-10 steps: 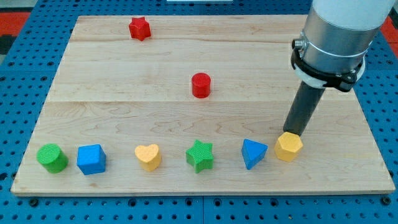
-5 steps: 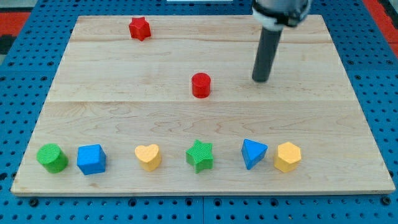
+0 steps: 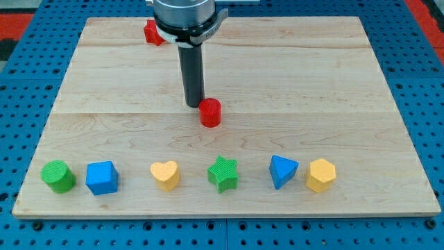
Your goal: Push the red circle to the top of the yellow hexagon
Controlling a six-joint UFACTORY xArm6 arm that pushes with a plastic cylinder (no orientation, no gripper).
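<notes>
The red circle (image 3: 211, 112) lies near the middle of the wooden board. My tip (image 3: 194, 104) stands just to its upper left, touching or almost touching it. The yellow hexagon (image 3: 320, 174) sits in the bottom row at the view's right, far to the lower right of the red circle. The rod rises from the tip toward the view's top, with the arm's grey body above it.
The bottom row holds, from the view's left, a green cylinder (image 3: 57, 176), a blue cube (image 3: 102, 177), a yellow heart (image 3: 165, 174), a green star (image 3: 223, 173) and a blue triangle (image 3: 282, 170). A red star (image 3: 150, 32) at the top left is partly hidden by the arm.
My tip moved from beside the yellow hexagon up and across to the left, ending at the red circle's upper left. The red circle shifted down and slightly left.
</notes>
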